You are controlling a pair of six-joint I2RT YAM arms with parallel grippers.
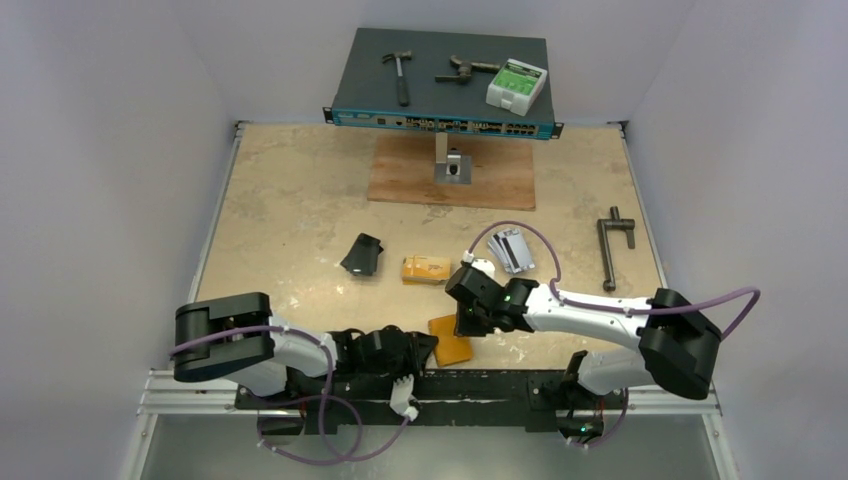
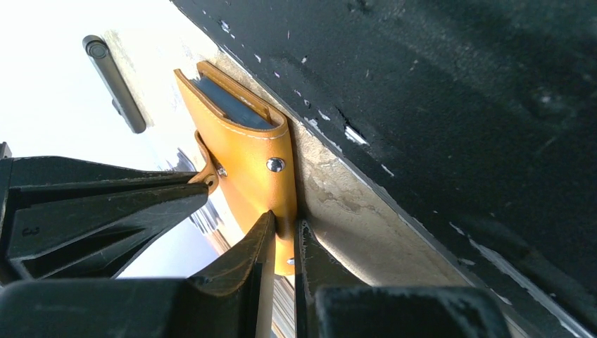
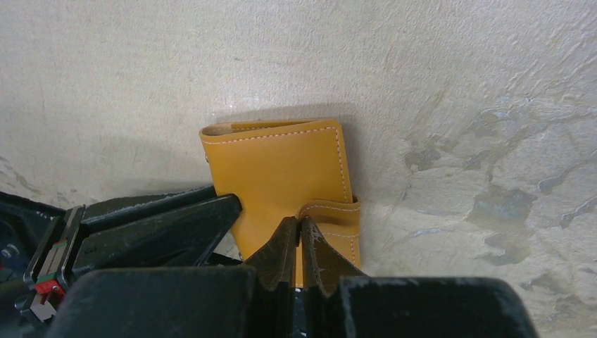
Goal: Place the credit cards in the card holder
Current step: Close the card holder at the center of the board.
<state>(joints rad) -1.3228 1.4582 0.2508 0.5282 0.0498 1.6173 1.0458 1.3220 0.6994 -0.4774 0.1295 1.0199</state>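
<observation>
top external: high, looking down on card holder [image 1: 452,348]
wrist views: both close on it, from opposite sides
shared: card holder

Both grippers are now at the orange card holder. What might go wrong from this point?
1. The left gripper pinches only a thin edge of the card holder, so it may slip free.
2. The card holder lies at the near edge of the table, beside the black base plate; a push from the shut right gripper may slide it off.
</observation>
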